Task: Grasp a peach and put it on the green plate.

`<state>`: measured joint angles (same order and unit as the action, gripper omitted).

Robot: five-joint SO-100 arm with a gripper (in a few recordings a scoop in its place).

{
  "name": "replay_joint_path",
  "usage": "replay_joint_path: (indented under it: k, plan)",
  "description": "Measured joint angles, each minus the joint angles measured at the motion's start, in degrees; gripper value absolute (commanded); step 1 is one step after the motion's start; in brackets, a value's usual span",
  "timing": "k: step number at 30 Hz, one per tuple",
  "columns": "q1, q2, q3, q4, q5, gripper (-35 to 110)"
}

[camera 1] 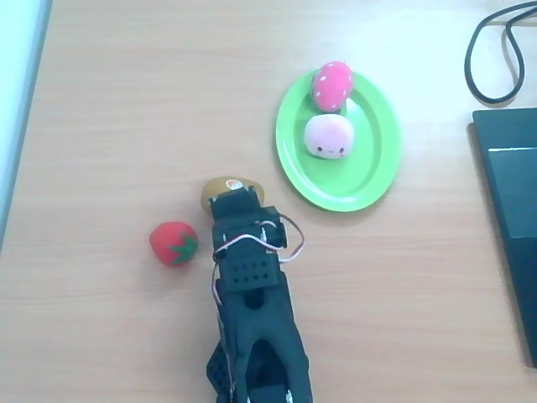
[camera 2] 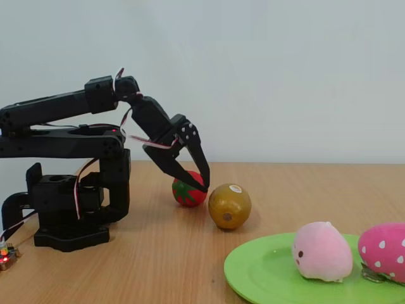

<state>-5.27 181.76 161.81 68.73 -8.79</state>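
In the overhead view, furthest left on the wooden bench (camera 1: 126,109) lies a red strawberry (camera 1: 174,243) with green leaves. Just to its right the black arm reaches up the picture, and its pincer (camera 1: 235,195) hangs over a brownish-yellow round fruit (camera 1: 220,188). In the fixed view the pincer (camera 2: 199,180) points down with its tips at the upper left of that fruit (camera 2: 230,206), near the strawberry (camera 2: 188,193) behind; the jaws look close to closed and appear to hold nothing, though whether they touch the fruit cannot be told.

Further right sits the green plate (camera 1: 373,180). The peach (camera 1: 329,137) already rests on it, near the middle, face dots turned down the picture, and a hot-pink strawberry (camera 1: 332,84) with white dots lies against it at the plate's upper rim. So the peach lies up and to the right of the pincer, well apart, with the brownish fruit directly beneath the pincer instead. Judged from this, the placing looks complete.
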Motion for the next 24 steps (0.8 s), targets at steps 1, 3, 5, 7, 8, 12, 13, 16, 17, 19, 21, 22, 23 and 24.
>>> replay_joint_path:
  k: [1, 3, 5, 7, 8, 12, 13, 16, 17, 19, 21, 22, 23, 24]
  plan:
    - [0.1, 0.9, 0.6, 0.6, 0.0, -8]
    - [0.3, 1.9, 1.9, 1.6, 0.0, -8]
    - [0.3, 3.3, 3.2, 3.3, 0.0, -8]
    - [0.3, 4.9, 4.0, 4.6, 0.0, -8]
    - [0.3, 5.4, 4.1, 5.3, 0.0, -8]
    - [0.4, 6.7, 5.8, 5.9, 0.5, -8]
    - [0.7, 6.5, 6.2, 5.6, 0.5, -8]
    - [1.3, 6.6, 7.9, 5.1, 0.5, -8]
    - [1.3, 6.8, 8.9, 5.0, 0.5, -8]
    - [1.6, 7.0, 9.8, 4.8, 0.5, -8]
    - [2.5, 7.0, 11.0, 4.0, 0.5, -8]
    - [3.1, 7.1, 11.8, 4.0, 0.5, -8]
    - [3.3, 6.2, 12.0, 4.0, 0.5, -8]
    - [3.2, 6.9, 12.8, 3.3, 0.5, -8]
